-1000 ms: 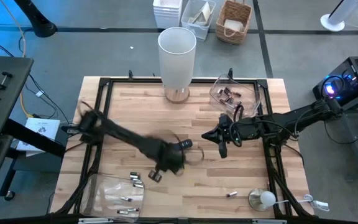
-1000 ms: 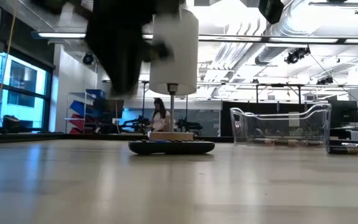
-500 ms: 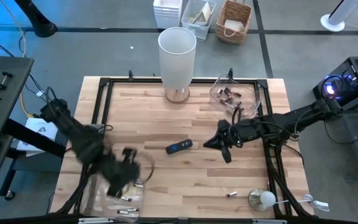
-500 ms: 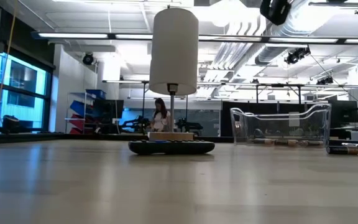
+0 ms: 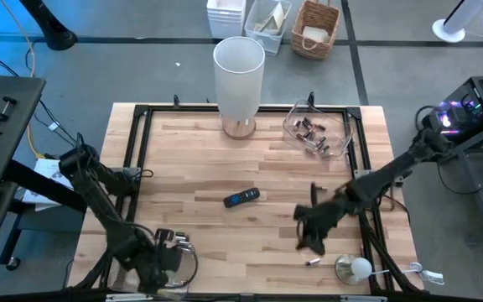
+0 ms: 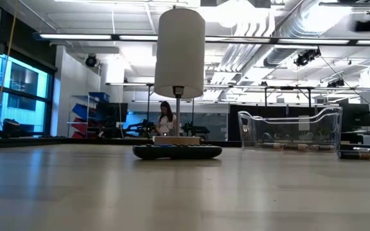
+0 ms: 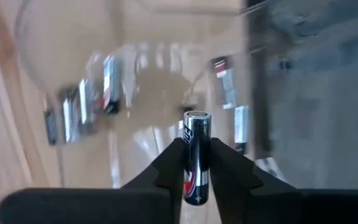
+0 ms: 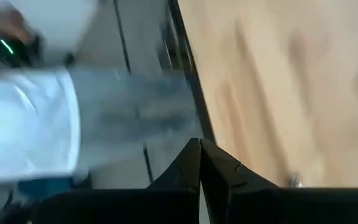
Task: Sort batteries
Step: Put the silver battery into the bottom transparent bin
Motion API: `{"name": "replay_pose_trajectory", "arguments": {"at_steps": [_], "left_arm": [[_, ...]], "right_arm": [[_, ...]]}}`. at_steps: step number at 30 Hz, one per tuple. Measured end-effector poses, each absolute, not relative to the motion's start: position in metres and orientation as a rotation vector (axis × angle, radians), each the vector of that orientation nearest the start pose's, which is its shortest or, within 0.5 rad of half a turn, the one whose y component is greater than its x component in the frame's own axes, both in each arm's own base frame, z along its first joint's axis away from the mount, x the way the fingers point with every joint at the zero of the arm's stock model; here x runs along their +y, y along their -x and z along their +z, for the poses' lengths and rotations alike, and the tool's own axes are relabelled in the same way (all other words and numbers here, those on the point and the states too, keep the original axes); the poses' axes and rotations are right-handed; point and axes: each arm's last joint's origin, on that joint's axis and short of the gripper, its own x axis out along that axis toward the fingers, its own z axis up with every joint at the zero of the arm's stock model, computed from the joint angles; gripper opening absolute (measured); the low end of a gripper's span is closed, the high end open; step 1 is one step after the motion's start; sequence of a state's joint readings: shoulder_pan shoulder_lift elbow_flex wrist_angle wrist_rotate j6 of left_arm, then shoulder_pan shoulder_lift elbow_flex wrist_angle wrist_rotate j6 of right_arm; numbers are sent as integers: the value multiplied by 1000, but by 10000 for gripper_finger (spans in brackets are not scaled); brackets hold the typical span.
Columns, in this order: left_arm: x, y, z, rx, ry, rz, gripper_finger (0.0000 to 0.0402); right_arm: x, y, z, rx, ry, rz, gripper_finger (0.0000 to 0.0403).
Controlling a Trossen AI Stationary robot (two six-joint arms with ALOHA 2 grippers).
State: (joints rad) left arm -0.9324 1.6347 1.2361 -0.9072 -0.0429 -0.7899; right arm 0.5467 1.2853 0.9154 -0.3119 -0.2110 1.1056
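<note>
Your left hand [image 7: 196, 163] grips one battery [image 7: 195, 155] upright between its fingers, nearly closed on it. Directly beneath that hand sits a clear bin [image 5: 145, 260] at the counter [image 5: 225, 168] corner, with several silvery batteries [image 7: 82, 109] lying inside. Your right hand [image 8: 199, 163] is fully closed and holds nothing. Just beside it, nearer the counter edge, lies a loose battery [image 5: 312, 262]. More banded batteries [image 5: 309, 130] rest in a second bin [image 5: 342, 126], well apart from both hands.
</note>
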Motion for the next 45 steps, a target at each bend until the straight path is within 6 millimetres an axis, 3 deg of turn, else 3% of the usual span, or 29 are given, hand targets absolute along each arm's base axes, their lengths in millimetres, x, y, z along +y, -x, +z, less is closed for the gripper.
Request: {"name": "replay_pose_trajectory", "arguments": {"at_steps": [3, 9, 13, 17, 24, 32, 40, 45], "left_arm": [[-240, -187, 223, 1439, 46, -201, 88], [-235, -189, 223, 1457, 16, -265, 122], [-234, -188, 224, 1464, 0, -265, 127], [-228, -187, 231, 1454, 12, -258, 127], [-194, -196, 264, 1310, 90, -202, 128], [-148, -214, 298, 1072, 146, -138, 129], [-119, -259, 301, 868, 8, -182, 129], [-105, -288, 290, 814, -50, -177, 129]], "right_arm": [[174, -227, 238, 1188, -912, 296, 0], [219, -219, 181, 1504, -864, 285, 0], [229, -218, 145, 1617, -827, 155, 0], [223, -217, 129, 1648, -778, 19, 0], [202, -215, 131, 1654, -682, -147, 0], [186, -232, 131, 1549, -653, -145, 0], [181, -254, 134, 1352, -687, -127, 0], [183, -268, 158, 1264, -676, -122, 0]]}}
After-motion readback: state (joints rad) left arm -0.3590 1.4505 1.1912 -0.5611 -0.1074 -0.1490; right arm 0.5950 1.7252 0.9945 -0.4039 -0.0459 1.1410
